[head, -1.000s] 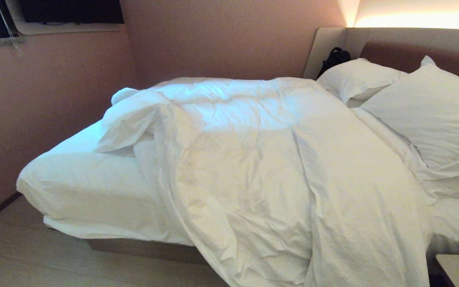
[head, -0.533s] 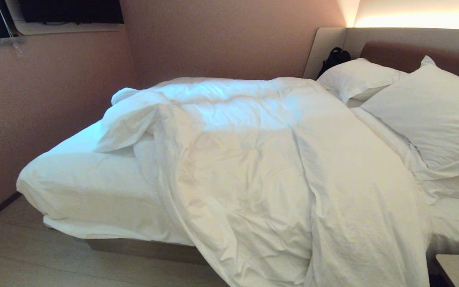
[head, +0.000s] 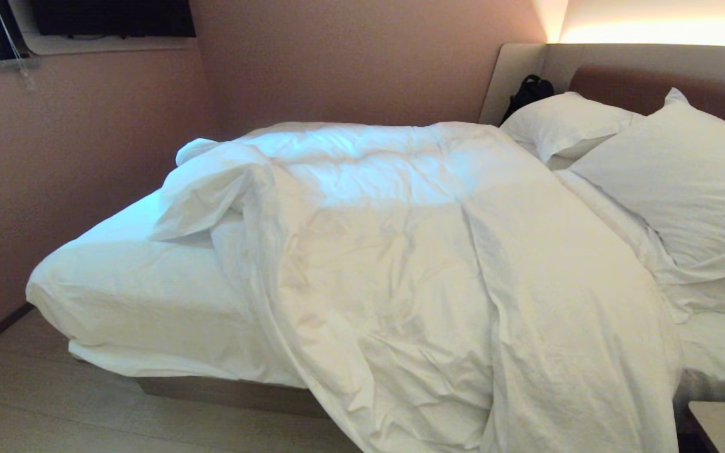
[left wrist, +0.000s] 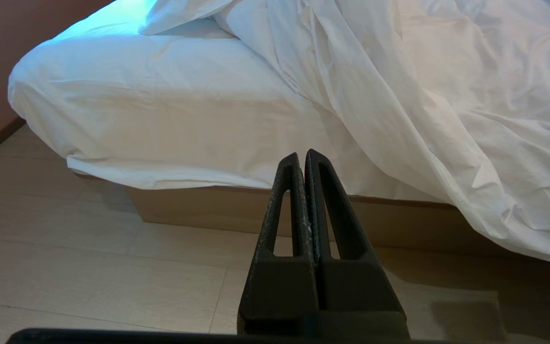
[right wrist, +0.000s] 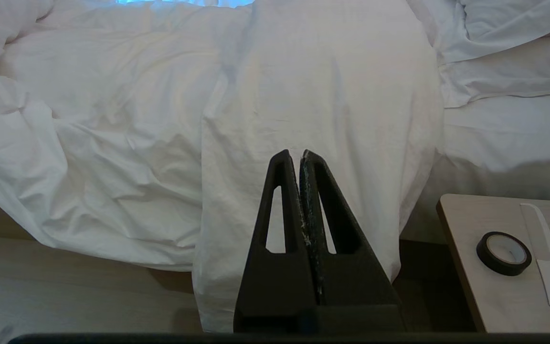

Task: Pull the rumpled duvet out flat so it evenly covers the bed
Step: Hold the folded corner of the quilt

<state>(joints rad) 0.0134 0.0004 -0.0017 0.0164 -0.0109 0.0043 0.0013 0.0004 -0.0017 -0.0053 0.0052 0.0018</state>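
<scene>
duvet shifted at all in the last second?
No. In the head view the duvet lies as before across the middle of the bed: same bunched corner, same overhang toward the floor.

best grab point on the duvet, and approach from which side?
Likely the duvet edge hanging over the bed's near side: loose free cloth. Come in level from the floor side; either shut hand, left or right, must open first.
</scene>
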